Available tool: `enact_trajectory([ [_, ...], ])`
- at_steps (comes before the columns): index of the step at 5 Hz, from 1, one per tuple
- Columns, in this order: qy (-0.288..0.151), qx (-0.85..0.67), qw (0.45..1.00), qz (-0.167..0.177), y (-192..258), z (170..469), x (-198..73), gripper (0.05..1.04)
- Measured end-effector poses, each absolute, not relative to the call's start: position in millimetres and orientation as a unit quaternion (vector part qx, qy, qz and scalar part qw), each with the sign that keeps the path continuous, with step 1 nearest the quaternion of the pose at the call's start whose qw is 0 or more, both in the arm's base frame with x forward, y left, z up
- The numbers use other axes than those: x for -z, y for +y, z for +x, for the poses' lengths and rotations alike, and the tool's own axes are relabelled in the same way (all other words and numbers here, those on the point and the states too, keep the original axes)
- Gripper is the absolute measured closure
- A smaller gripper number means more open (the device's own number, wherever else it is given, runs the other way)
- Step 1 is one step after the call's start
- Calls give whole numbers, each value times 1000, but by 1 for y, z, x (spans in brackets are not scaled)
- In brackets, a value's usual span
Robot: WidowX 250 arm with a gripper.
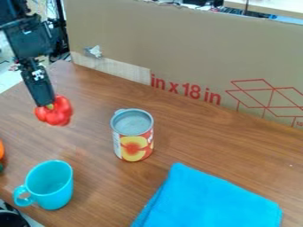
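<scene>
At the upper left of the camera view, the black gripper (46, 104) hangs down with its fingers shut on a red bell pepper (58, 113), whose green stem end faces up toward the fingers. The pepper appears held over the left part of the wooden table (201, 133). To its right stands an upright can (132, 135) with a peach label and a grey top. Below the pepper, near the table's front left edge, is a turquoise mug (50, 185), upright, its handle pointing left.
A folded blue cloth (210, 199) lies at the front right. A tall cardboard panel (177, 48) stands along the table's back. Part of an orange object (1, 150) shows at the left edge of the view.
</scene>
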State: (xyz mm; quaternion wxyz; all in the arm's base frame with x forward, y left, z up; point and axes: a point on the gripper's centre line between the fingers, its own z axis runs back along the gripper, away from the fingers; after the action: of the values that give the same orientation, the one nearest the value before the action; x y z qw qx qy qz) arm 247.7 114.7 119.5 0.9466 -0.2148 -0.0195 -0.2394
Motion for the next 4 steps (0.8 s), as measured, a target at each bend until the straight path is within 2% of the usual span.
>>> enact_trajectory([
  [2, 24, 204, 942, -267, 118, 244, -92, 991],
  [3, 47, 185, 939, -286, 121, 244, -81, 991],
  [4, 49, 169, 940, -292, 122, 248, -80, 991],
])
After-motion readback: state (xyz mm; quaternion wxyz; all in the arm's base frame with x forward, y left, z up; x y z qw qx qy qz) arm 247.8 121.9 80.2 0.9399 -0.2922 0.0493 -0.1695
